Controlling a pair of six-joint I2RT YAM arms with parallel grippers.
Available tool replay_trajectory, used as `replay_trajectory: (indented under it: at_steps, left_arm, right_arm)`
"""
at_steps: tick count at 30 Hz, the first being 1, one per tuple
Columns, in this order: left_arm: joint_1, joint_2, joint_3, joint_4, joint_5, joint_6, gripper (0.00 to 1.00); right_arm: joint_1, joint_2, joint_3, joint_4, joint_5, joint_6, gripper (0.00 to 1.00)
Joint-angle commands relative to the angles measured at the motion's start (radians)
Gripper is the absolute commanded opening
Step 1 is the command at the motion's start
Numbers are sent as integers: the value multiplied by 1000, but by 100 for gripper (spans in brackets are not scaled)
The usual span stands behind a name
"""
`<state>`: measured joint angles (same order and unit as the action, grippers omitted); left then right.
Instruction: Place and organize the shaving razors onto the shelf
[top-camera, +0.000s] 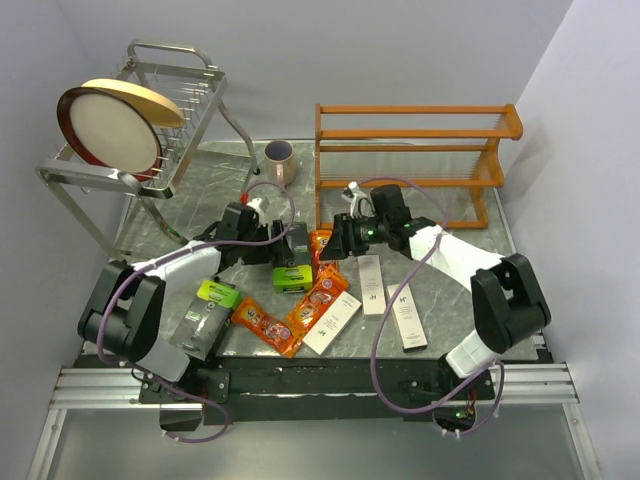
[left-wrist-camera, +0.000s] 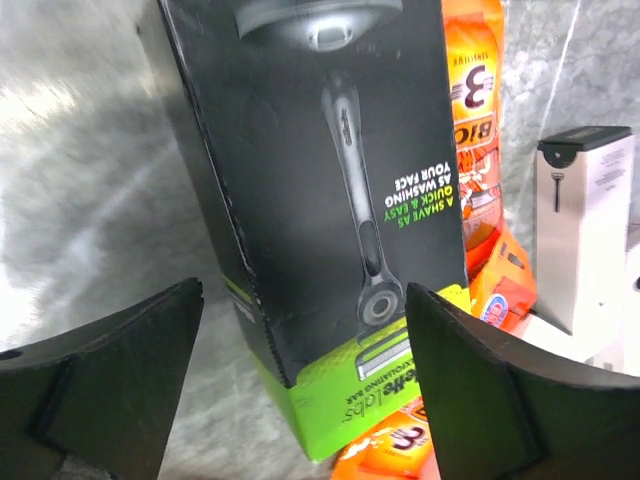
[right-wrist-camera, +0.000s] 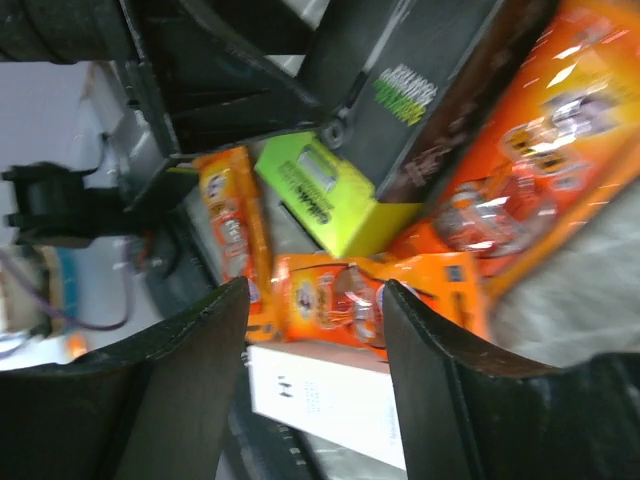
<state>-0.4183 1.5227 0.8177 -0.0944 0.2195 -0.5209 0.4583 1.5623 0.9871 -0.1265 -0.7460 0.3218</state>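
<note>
Top external view: the orange-brown wooden shelf with long horizontal rails (top-camera: 410, 135) stands far right on the grey marble desk (top-camera: 450, 235). The shaving razor packs all lie on the desk in front of the shelf, around the middle.

The left tool (top-camera: 292, 248) is over a black-and-lime-green razor box (top-camera: 292, 272). In the left wrist view the left tool (left-wrist-camera: 305, 300) is spread, with the left finger beside that box (left-wrist-camera: 330, 200) and the right finger over it. There is a gap at the left finger. The right finger is over the box's top face; cannot tell if it touches.

The right tool (top-camera: 328, 243) is just right of that box, over a flat orange razor packet (top-camera: 319, 240). In the right wrist view the right tool (right-wrist-camera: 315, 300) is spread and pinches nothing. An orange packet (right-wrist-camera: 340, 300) and a long slim white box (right-wrist-camera: 330, 400) show beyond its fingers. The two tools are near each other but apart.

Other packs on the desk:
- A second lime-green-and-black pack (top-camera: 215, 295) sits near left.
- Two more orange packets (top-camera: 265, 325) (top-camera: 320, 298) lie at centre.
- Three white boxes (top-camera: 333, 322) (top-camera: 371, 283) (top-camera: 405, 315) lie right of centre.

A mauve mug (top-camera: 278, 160) stands left of the shelf. A silver wire rack (top-camera: 190, 110) holding a round plate (top-camera: 110, 130) is far left.
</note>
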Motion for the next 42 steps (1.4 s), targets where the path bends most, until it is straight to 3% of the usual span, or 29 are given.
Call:
replay_trajectory:
  at_steps: [1, 8, 14, 25, 32, 36, 42]
  left_arm:
    - [7, 20, -32, 84, 110, -89, 84]
    - [-2, 141, 6, 170, 233, -249, 75]
    - [-4, 221, 130, 44, 236, -294, 75]
    - [3, 140, 44, 58, 202, -352, 84]
    - [3, 106, 24, 73, 193, -346, 87]
    - [4, 88, 3, 87, 185, -349, 88]
    - [12, 57, -37, 87, 184, -347, 88]
  right_arm:
    - [8, 1, -34, 96, -41, 132, 62]
    - [6, -88, -99, 7, -32, 160, 59]
    - [5, -94, -197, 114, -84, 316, 55]
    - [8, 68, -262, 301, -141, 470, 45]
    - [6, 192, -261, 392, -125, 585, 43]
    - [5, 228, -231, 341, -63, 599, 42]
    - [-4, 252, -231, 413, -47, 681, 40]
